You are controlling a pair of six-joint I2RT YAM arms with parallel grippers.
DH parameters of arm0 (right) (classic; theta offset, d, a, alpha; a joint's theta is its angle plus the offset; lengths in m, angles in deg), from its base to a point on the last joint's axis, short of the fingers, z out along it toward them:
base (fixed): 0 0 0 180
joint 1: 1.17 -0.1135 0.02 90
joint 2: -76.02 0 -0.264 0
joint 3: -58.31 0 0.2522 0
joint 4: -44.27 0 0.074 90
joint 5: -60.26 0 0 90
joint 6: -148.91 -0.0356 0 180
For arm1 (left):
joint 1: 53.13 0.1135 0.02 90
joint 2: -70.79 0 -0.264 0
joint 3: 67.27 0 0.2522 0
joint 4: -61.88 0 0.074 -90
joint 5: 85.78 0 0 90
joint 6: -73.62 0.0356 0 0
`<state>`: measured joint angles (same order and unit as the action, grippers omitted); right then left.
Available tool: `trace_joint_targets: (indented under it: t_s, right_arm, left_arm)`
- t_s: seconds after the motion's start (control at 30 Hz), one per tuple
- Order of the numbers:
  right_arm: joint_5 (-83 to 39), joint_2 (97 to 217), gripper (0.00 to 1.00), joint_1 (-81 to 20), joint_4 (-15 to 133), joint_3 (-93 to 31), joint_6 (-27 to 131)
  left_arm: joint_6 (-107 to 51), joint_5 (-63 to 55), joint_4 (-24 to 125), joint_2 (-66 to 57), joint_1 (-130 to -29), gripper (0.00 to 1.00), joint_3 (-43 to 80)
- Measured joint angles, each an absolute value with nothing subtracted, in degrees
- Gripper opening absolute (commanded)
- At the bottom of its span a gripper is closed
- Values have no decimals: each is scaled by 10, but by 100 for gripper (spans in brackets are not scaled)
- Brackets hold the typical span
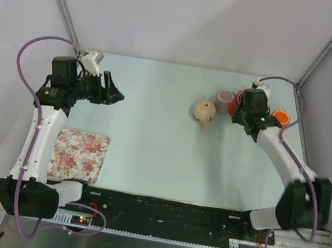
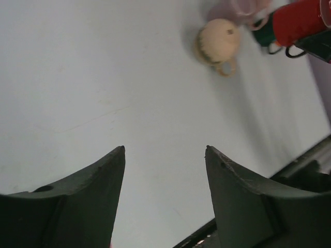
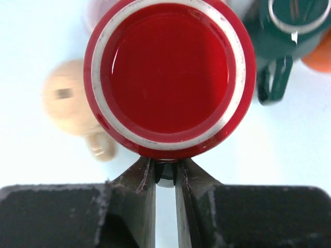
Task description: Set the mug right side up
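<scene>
A red mug (image 3: 169,77) hangs in my right gripper (image 3: 165,166), which is shut on its dark handle; a round red face with a white ring faces the wrist camera. It shows in the top view (image 1: 240,103) at the back right, by the right gripper (image 1: 245,110), and in the left wrist view (image 2: 302,20). A beige mug (image 1: 204,113) stands bottom up on the table to the left of it, also in the left wrist view (image 2: 217,42) and the right wrist view (image 3: 67,101). My left gripper (image 1: 117,97) is open and empty far left (image 2: 165,150).
A pink mug (image 1: 225,96) stands behind the beige one. A dark green mug (image 3: 289,28) and an orange object (image 1: 282,118) sit beside the red mug at the back right. A floral cloth (image 1: 80,155) lies at the front left. The enclosure walls rise behind.
</scene>
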<state>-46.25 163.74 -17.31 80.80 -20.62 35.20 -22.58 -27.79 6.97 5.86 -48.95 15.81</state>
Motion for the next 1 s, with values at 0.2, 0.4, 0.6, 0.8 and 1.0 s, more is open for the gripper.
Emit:
trace_joint_targets:
  t_s: [0.2, 0.4, 0.6, 0.8, 1.0]
  right_arm:
    - [-310, 1435, 0, -195, 744, -210, 368]
    - [-91, 1441, 0, -251, 542, -216, 278]
    - [24, 1530, 0, -320, 401, -232, 165]
    - [61, 1564, 0, -355, 357, -283, 124]
    - [63, 1582, 0, -365, 335, -306, 107]
  left_arm:
    - [-269, -381, 68, 12, -543, 71, 250]
    - [-321, -468, 72, -51, -587, 81, 385]
    - [-425, -504, 145, -68, -609, 72, 429]
    - [-553, -520, 262, -84, -634, 64, 428]
    - [-626, -534, 329, -87, -653, 38, 426]
